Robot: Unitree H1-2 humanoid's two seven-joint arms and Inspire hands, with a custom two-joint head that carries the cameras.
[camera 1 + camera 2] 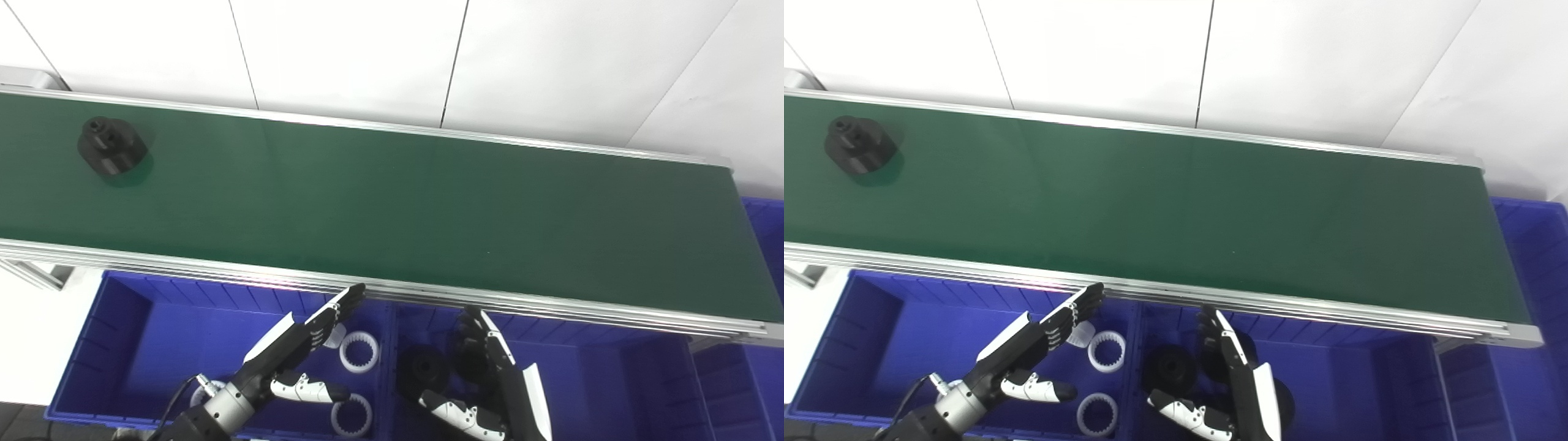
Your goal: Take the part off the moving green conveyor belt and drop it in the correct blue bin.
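At the upper left of the frame, a matt black round plastic-looking part (111, 147) lies on the smooth, faintly sheened green conveyor belt (392, 202), which is edged by brushed silver metal rails (429, 297). Along the bottom, glossy blue plastic bins (141, 343) hold smooth white toothed plastic rings (359, 351).

My two head cameras sit side by side, looking steeply down from near; both share the conveyor belt (392, 208) running 9 to 3 o'clock.
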